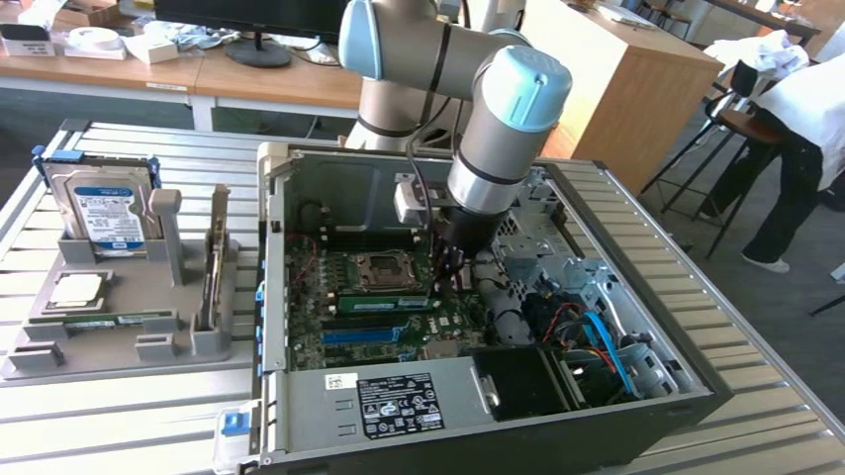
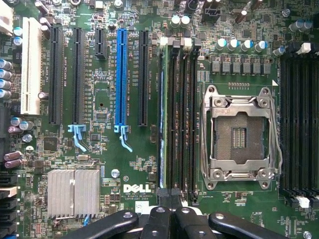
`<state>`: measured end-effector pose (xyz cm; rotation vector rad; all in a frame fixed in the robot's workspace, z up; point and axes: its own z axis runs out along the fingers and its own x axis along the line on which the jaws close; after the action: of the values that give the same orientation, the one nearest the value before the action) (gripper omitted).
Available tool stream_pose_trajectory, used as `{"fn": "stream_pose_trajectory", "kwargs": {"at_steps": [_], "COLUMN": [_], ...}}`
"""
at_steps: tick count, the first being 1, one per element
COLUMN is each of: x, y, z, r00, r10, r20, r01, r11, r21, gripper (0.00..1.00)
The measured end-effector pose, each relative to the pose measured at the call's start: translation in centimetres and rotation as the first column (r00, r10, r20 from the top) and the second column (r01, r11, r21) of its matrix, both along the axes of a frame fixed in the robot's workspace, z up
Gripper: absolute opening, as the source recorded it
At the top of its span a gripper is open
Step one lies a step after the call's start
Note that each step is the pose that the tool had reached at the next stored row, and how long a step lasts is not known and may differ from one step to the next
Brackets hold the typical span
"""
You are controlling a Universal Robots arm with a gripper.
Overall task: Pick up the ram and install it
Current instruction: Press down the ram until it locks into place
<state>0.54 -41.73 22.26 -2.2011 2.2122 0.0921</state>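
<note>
Hand: my hand (image 1: 449, 280) hung low inside the open computer case (image 1: 660, 327), centre of the exterior frame, fingers (image 2: 159, 221) pressed together, gripping nothing.
Ram: the ram (image 1: 383, 303) lay seated in a memory slot just below the empty CPU socket (image 1: 376, 267) in the exterior frame; in the wrist frame it showed edge-on as a thin green strip (image 2: 160, 114) in the slot nearest the black expansion slots, right ahead of my fingertips.
Motherboard: green board (image 2: 124, 174) with a blue slot (image 2: 120, 79) and a ribbed heatsink (image 2: 74, 191).
Tabletop: slatted metal tabletop (image 1: 119, 416), grey holder (image 1: 133, 336) at left carrying a hard drive (image 1: 106, 213), a silver chip (image 1: 77, 289) and another green stick (image 1: 113, 320).
Background: a person (image 1: 793, 129) at right edge.
</note>
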Motion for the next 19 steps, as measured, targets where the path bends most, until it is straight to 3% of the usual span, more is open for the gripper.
{"fn": "stream_pose_trajectory", "kwargs": {"at_steps": [13, 19], "x": [0.0, 0.0], "y": [0.00, 0.00], "z": [-0.03, 1.00], "r00": [1.0000, 1.0000], "r10": [0.000, 0.000], "r20": [0.0000, 0.0000], "r01": [0.000, 0.000], "r11": [1.0000, 1.0000], "r21": [0.0002, 0.0002], "gripper": [0.10, 0.10]}}
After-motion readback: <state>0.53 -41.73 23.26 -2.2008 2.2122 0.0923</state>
